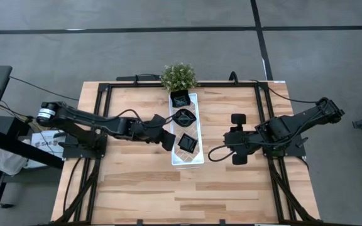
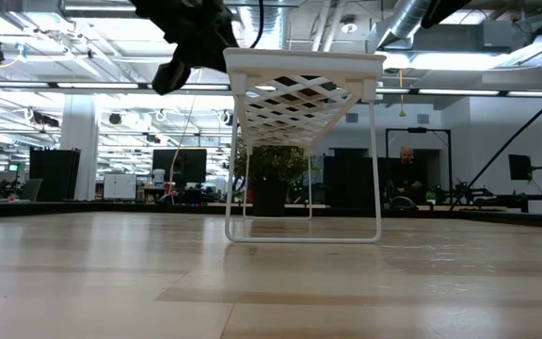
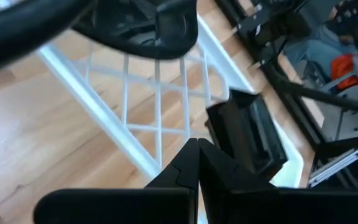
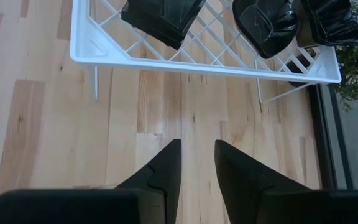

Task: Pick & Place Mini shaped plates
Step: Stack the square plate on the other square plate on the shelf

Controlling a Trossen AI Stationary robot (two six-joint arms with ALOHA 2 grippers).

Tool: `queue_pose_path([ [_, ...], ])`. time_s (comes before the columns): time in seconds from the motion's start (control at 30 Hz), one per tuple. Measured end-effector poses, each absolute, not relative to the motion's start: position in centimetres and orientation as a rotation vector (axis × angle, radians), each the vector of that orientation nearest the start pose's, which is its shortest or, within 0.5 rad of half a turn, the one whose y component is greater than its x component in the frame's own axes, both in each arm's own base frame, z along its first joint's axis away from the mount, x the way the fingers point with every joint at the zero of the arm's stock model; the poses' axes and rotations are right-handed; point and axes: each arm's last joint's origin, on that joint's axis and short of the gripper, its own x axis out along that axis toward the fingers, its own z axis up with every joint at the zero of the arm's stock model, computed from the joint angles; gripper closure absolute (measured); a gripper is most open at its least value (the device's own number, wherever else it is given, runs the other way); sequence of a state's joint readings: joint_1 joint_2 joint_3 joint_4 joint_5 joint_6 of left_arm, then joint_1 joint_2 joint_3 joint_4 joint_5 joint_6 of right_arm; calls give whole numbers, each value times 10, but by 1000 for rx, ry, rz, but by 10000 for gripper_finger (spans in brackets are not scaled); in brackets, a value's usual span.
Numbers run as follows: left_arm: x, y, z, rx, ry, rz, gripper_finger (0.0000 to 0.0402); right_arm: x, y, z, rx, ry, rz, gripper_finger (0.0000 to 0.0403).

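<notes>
we see our left hand (image 1: pixel 168 140) closed and empty beside the white tray (image 1: pixel 195 162) of glossy plates (image 1: pixel 186 143), probably slippery, brittle, best pinched by a rim.

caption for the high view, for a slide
Three black mini plates on a white lattice tray; left gripper, jaws shut, at the tray's edge; right gripper waits apart.

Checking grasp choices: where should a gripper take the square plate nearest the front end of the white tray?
Probably by a raised side rim of the square plate, from above. It lies flat on the tray lattice, so only its rim offers a pinch. The shut left gripper is at the tray's left edge, nearest it.
</notes>
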State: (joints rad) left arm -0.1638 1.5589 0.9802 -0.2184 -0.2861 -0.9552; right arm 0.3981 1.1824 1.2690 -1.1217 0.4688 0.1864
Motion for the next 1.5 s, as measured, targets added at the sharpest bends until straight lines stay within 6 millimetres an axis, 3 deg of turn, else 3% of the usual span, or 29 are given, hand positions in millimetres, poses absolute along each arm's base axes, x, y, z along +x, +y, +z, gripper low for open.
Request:
queue_pose_path([
  [0.5,322,-50,208,-738,673,456,398,196,68,348,-245,920,-159,311],
  [1.27,334,-53,222,-817,529,325,398,196,68,349,-243,916,-160,311],
  [1.5,328,-52,215,-766,606,387,398,196,68,349,-242,916,-161,311],
])
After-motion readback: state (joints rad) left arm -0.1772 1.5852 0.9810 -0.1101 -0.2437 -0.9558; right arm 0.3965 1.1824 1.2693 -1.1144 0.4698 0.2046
